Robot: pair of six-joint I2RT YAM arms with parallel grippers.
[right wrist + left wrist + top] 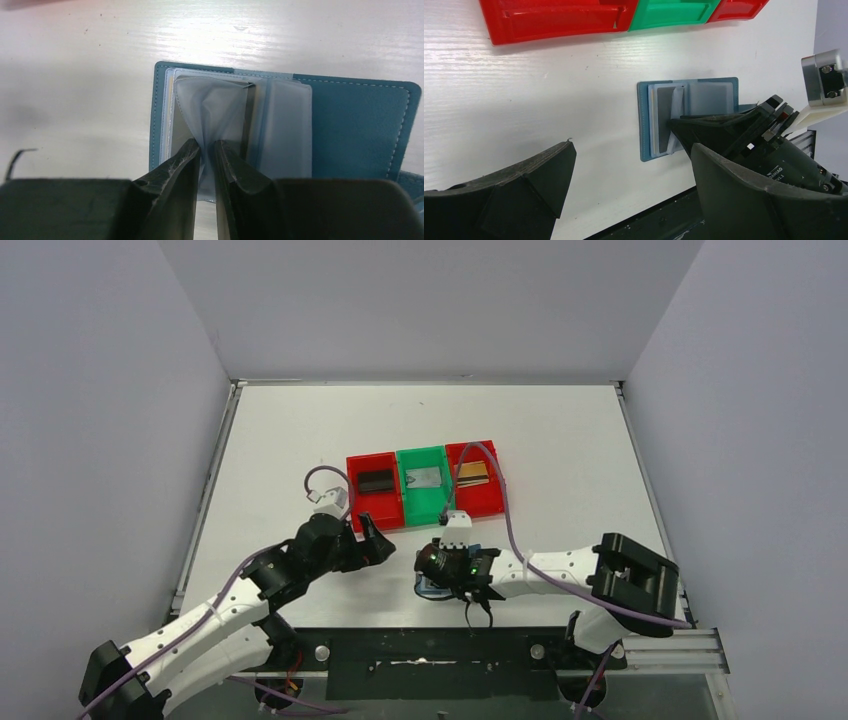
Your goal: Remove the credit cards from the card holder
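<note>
The right gripper (204,145) is nearly closed, its two fingertips pinching a translucent sleeve (215,107) of the card holder (360,130), and the plastic puckers up between them. The card holder lies open and flat on the table (560,460) directly under and ahead of these fingers. Its teal cover spreads off to their right in the wrist view, and its stitched edge sits just to their left. A thin dark edge stands just right of the fingertips inside the sleeves; whether it is a card I cannot tell. The left gripper (633,147) is wide open and holds nothing. The card holder lies ahead of it, nearer its right finger, where the right gripper's fingers reach in. Farther ahead of both grippers three bins touch side by side: a red bin (372,512) with a black card (375,481), a green bin (422,508) with a silver-grey card (425,477), and a second red bin (478,502) with a gold-brown card (473,472).
</note>
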